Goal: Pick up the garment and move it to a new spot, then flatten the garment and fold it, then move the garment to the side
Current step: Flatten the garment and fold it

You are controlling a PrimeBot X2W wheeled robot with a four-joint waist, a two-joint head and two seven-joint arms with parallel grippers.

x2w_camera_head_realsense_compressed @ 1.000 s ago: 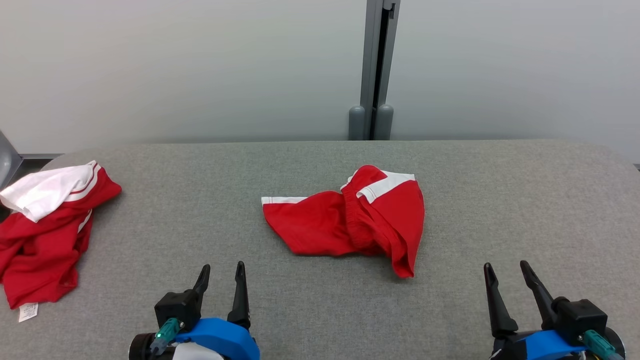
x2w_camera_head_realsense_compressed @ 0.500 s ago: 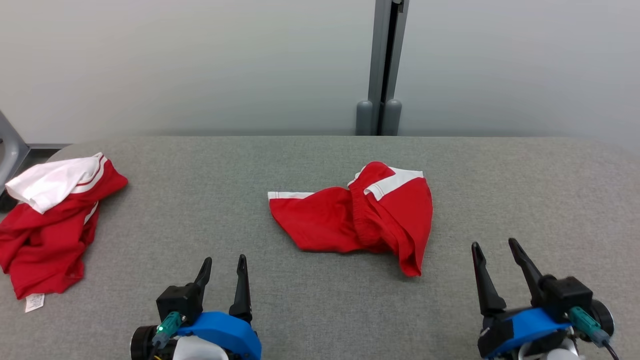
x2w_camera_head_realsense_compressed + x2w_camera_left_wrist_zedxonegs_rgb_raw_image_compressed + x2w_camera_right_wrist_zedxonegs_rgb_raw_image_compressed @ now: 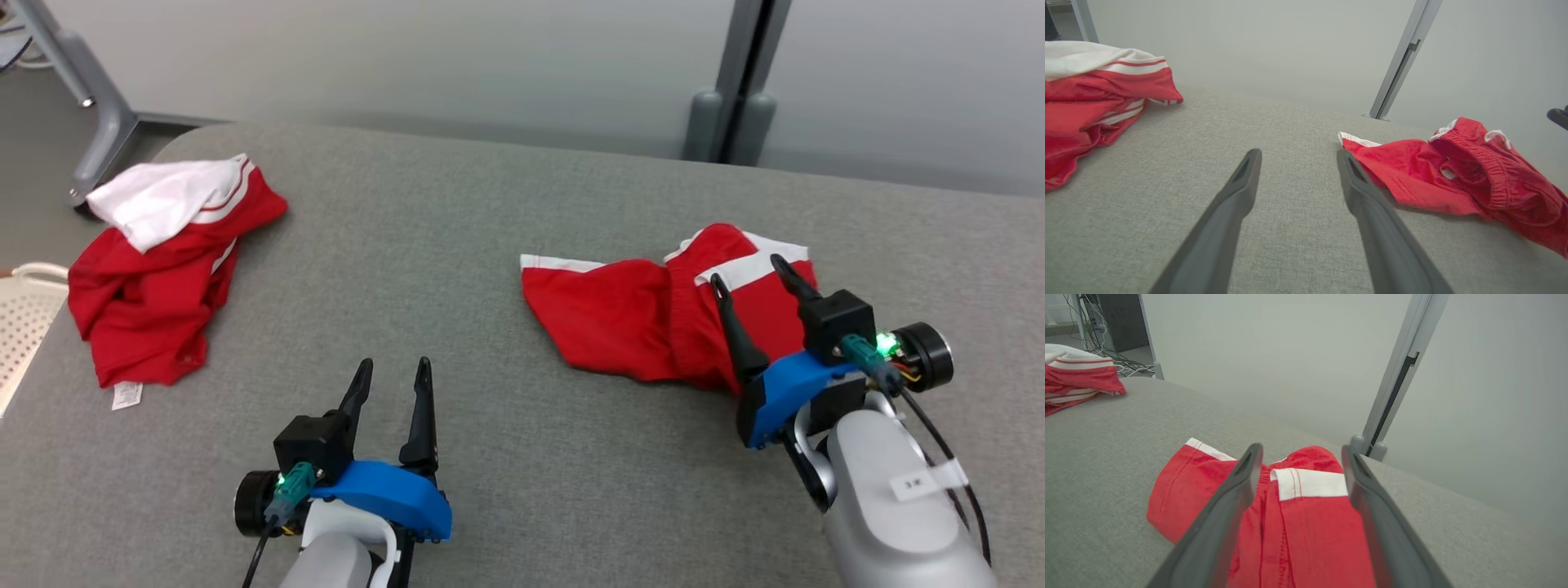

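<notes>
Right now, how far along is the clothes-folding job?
Nothing looks done: the red shorts lie crumpled on the grey table, not lifted, flattened or folded. In hand: the right claw hangs open over the shorts' white-trimmed end, gripping nothing; the left claw is open above bare table. Left: grab, move, flatten, fold, set aside.

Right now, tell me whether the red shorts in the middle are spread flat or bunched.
Bunched. The red shorts lie rumpled on the table, the elastic waistband humped up and one side folded over.
</notes>
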